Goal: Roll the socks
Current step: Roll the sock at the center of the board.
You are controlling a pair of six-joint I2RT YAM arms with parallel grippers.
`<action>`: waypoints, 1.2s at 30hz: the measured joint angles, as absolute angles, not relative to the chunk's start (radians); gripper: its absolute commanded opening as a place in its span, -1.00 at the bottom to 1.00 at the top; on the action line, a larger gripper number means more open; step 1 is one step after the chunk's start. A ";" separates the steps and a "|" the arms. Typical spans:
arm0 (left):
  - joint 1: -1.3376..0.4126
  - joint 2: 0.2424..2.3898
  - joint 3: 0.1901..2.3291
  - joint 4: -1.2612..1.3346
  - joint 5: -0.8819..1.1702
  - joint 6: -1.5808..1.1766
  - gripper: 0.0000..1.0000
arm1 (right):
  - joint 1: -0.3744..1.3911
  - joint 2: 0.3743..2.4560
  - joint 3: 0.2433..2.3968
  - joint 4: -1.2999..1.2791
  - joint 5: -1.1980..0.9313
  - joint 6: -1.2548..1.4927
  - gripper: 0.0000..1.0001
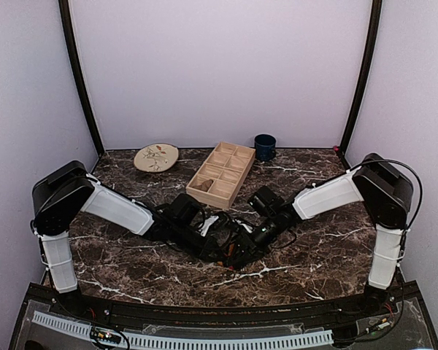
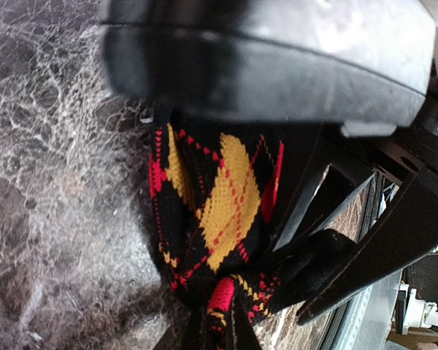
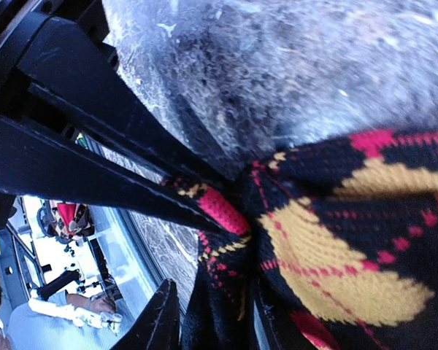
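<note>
From above, the marbled worktop (image 1: 131, 270) carries two arms, one plate, one tray, one cup and one sock that can be counted for sure. The left arm (image 1: 95, 200) reaches inward from its corner. Behind it, near the back wall, lies the round patterned plate (image 1: 156, 157). Just right of that stands the wooden tray (image 1: 223, 173) with its several compartments, set at a slant. In front of the tray, where the two arms meet, the sock (image 1: 230, 251) lies bunched on the worktop as a dark lump with flecks of red. The dark blue cup (image 1: 264, 146) sits just behind the tray's far right corner, and the right arm (image 1: 336, 193) comes in from the right.

Only the wrist views show the sock's pattern: black with yellow-orange diamonds, dotted red lines and a red band at one end. The left wrist view shows the left claw (image 2: 212, 334) clenched on the fabric just below that red band, and across from it the other claw's two fingers standing apart. The right wrist view shows the right claw (image 3: 212, 310) loosened, its fingers parted with gathered sock fabric between them. There the left claw's fingers meet in a point on the red band. This view alone also takes in a blurred person (image 3: 73, 310) beyond the worktop's edge.
</note>
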State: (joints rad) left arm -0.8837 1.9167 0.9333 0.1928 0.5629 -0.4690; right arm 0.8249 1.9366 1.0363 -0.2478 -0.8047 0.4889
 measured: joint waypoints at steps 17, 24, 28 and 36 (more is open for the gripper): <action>-0.888 1.921 0.973 0.128 0.534 -0.484 -1.00 | 0.814 1.845 0.960 -0.214 -0.690 0.529 -0.27; -0.888 1.932 1.021 0.051 0.522 -0.478 -1.00 | 0.811 1.794 0.939 -0.215 -0.588 0.527 -0.23; -0.888 1.934 1.032 0.028 0.517 -0.476 -1.00 | 0.809 1.754 0.918 -0.220 -0.518 0.517 -0.22; -0.888 1.940 1.056 -0.010 0.516 -0.470 -1.00 | 0.836 1.647 0.895 -0.276 -0.330 0.469 -0.22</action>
State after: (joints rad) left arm -0.8883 1.9404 1.0557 -0.0097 0.5159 -0.4702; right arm 0.8364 1.6474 0.8948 -0.2764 -0.3302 0.4686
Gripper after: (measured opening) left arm 0.054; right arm 0.391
